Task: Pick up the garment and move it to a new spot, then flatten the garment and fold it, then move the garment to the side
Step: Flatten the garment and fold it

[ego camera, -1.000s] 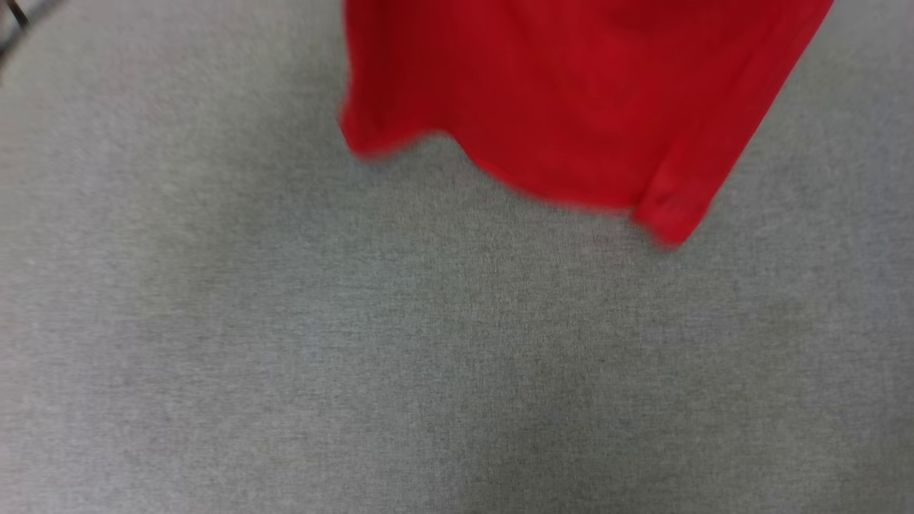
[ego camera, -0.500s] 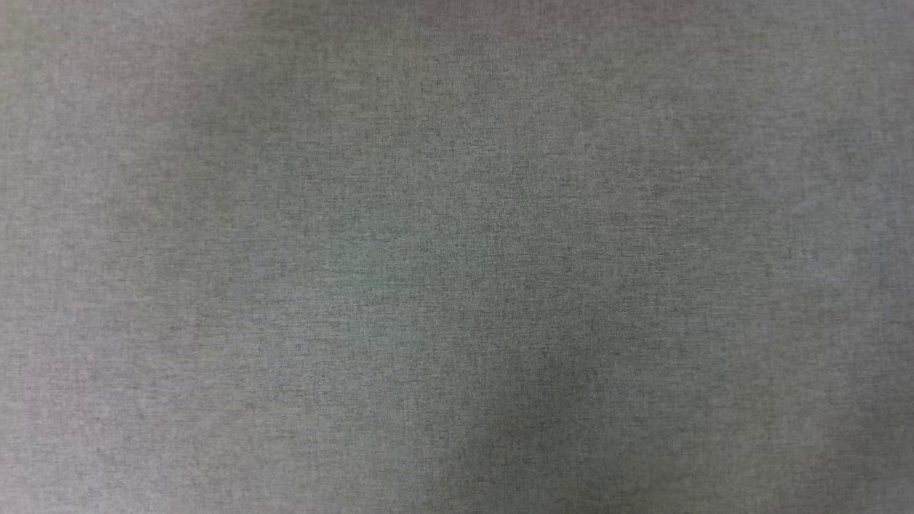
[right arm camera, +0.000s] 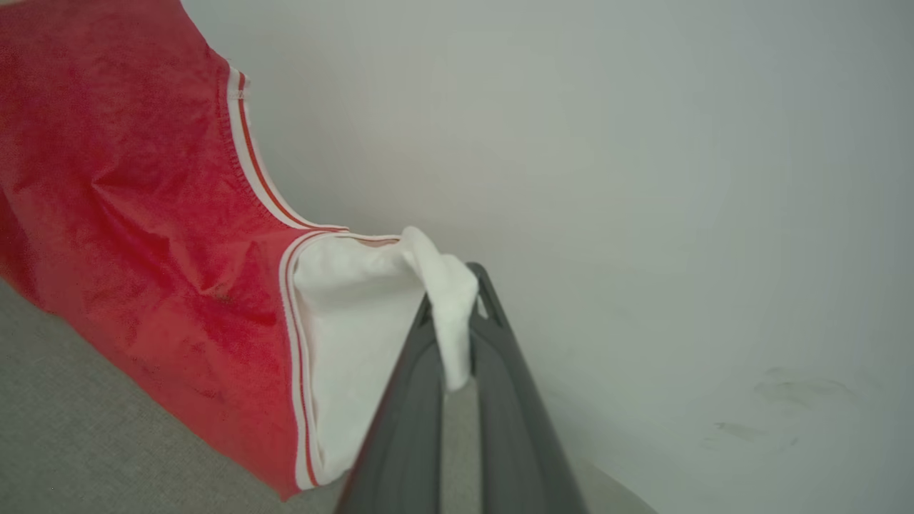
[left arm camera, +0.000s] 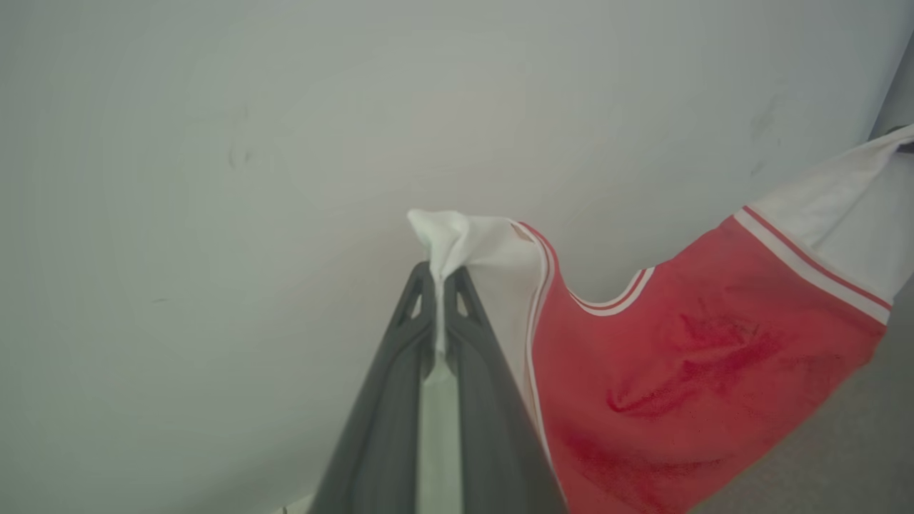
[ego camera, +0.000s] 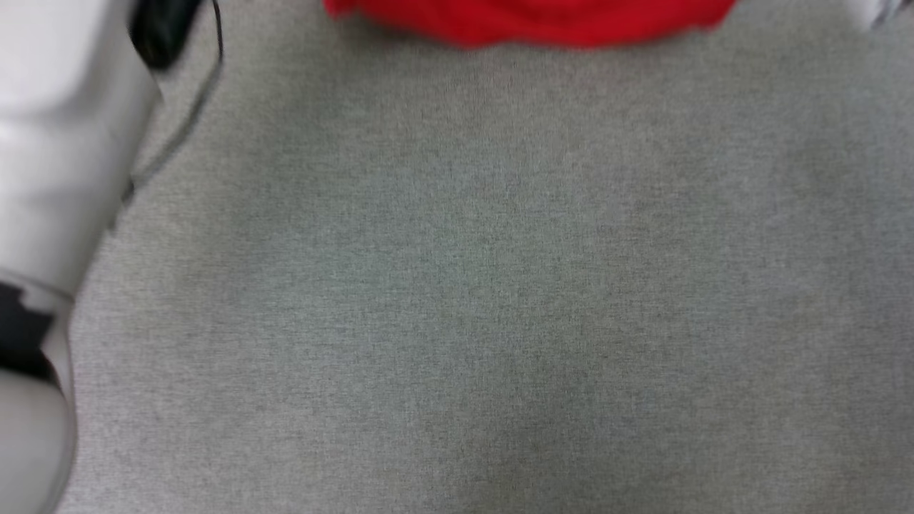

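While the left gripper (left arm camera: 443, 273) and right gripper (right arm camera: 457, 291) pinch the garment (left arm camera: 678, 357) by its sleeves, hold them apart, lowering hem first.

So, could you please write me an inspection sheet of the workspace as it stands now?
Surface: grey woven surface, flat.
Job's things: garment, red with white sleeves and striped trim, held up and spread between both grippers.
Clutter: nothing seen.
Grippers: left gripper shut on one white sleeve; right gripper shut on the other.
Cables: thin dark cable beside the pale left forearm.
Surroundings: plain pale wall, faintly scuffed.
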You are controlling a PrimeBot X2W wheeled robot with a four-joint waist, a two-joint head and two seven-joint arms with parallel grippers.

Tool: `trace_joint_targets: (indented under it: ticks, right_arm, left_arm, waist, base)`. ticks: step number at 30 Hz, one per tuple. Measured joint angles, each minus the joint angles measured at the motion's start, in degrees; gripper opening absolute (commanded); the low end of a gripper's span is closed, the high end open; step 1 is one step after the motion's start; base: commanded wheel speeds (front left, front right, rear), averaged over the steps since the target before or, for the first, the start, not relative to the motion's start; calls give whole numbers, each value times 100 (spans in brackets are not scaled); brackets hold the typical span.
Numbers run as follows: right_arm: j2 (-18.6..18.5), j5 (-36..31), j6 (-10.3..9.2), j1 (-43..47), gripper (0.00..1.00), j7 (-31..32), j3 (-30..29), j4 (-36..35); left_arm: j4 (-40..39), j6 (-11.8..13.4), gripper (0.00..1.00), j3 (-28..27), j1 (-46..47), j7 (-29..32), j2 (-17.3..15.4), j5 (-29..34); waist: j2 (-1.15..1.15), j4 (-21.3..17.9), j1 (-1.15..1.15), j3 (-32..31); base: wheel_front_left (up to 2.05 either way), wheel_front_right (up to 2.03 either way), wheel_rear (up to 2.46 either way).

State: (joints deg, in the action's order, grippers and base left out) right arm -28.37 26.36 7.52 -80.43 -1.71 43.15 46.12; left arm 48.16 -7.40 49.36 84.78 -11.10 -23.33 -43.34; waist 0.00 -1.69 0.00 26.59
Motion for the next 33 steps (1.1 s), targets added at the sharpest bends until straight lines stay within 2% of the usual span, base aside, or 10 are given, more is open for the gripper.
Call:
trace_joint_targets:
  ticks: [6,11,17,25,33]
  right_arm:
    - [-31,424,1,1077,0,-345,690,-40]
    - [-243,847,1,2087,0,-600,955,-300]
    - [-609,1202,0,3231,0,-787,1151,-646]
    - [-1085,1484,0,4899,0,-886,798,-1129]
    - [-1380,1397,0,6488,0,-481,99,-1965]
  left_arm:
    - [-191,0,0,164,-1456,-223,-205,-421]
    - [-503,13,0,241,-2720,-302,-407,-630]
    - [-1067,315,0,144,-4222,-364,-738,-976]
    - [-1859,813,0,121,-5917,-370,-1296,-1366]
    - [-2679,1386,0,8,-7324,-371,-1760,-1836]
  waist:
    - [0,32,0,-396]
    - [0,63,0,-771]
    - [0,48,-1,-1264]
    - [0,12,-2,-1926]
    - [0,-84,-2,-2381]
  base:
    - [0,0,0]
    - [0,0,0]
    - [0,0,0]
    - [0,0,0]
    - [0,0,0]
